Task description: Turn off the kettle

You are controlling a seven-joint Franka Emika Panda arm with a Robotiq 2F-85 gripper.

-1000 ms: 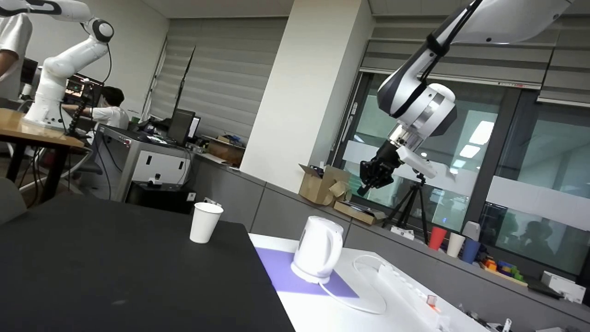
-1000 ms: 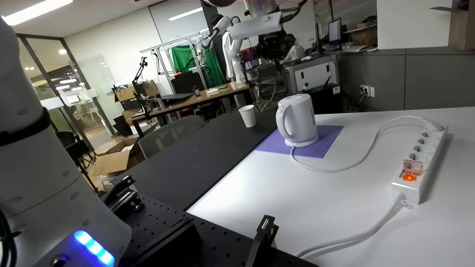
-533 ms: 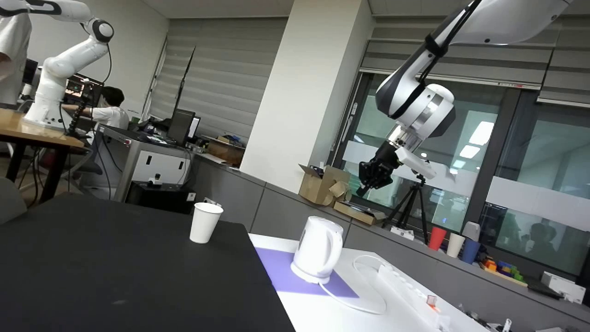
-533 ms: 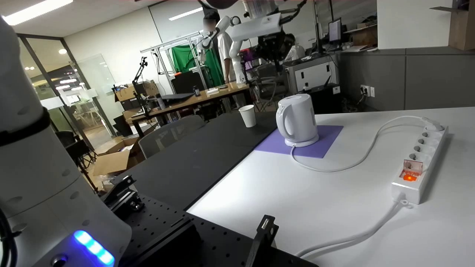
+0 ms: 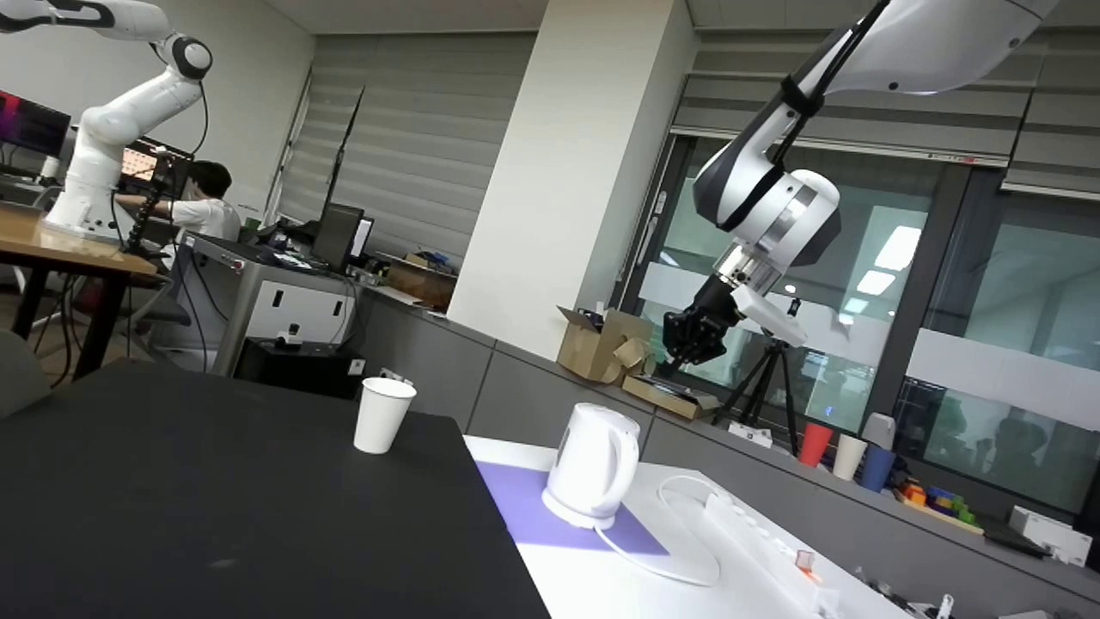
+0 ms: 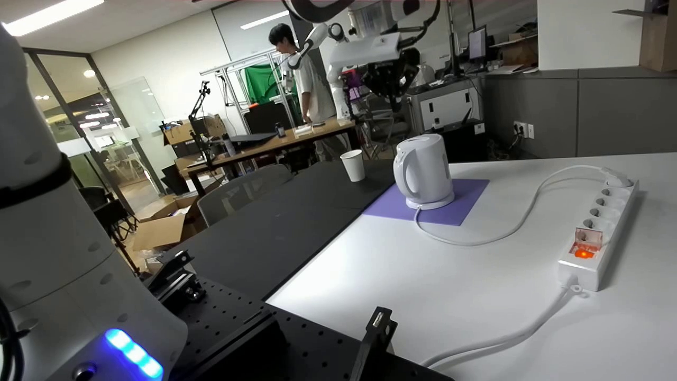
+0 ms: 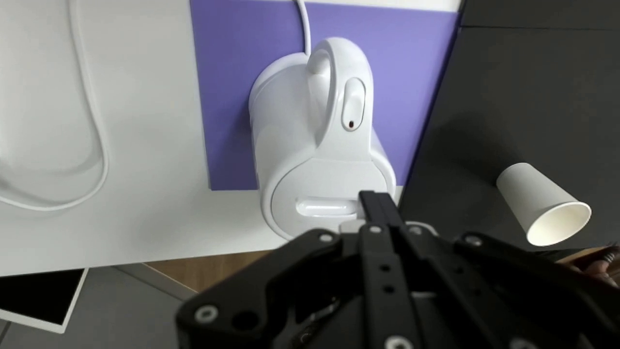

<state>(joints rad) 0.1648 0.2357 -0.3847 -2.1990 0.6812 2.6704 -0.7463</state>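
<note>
Lab-like room: a grey panelled wall and a standing person in a pale shirt in the background.
White-topped table: carries a flat purple sheet that borders a matt black surface.
Smooth white jug-shaped kettle: upright on the sheet; its thin white cord runs to a long white power strip, where an orange lamp glows, so I judge the strip is live.
Slim oval white switch: on top of the kettle's handle, near the lid. I see a small dark spot at its lid end, but cannot tell whether it reads on or off.
My black two-fingered gripper: fingers together tip against tip, with nothing held between them. I hang above the kettle, apart from it in both exterior views; in the wrist view my tips overlap the lid's rim, not the switch.
White paper cup: on the black surface, apart from the kettle; no part of my job.
Kettle job, done: as I judge, I am poised over the right thing, fingers set for a push; nothing shows the switch pressed.
Kettle job, left: probably shift toward the handle, lower onto the switch, push it to off, then lift away.
</note>
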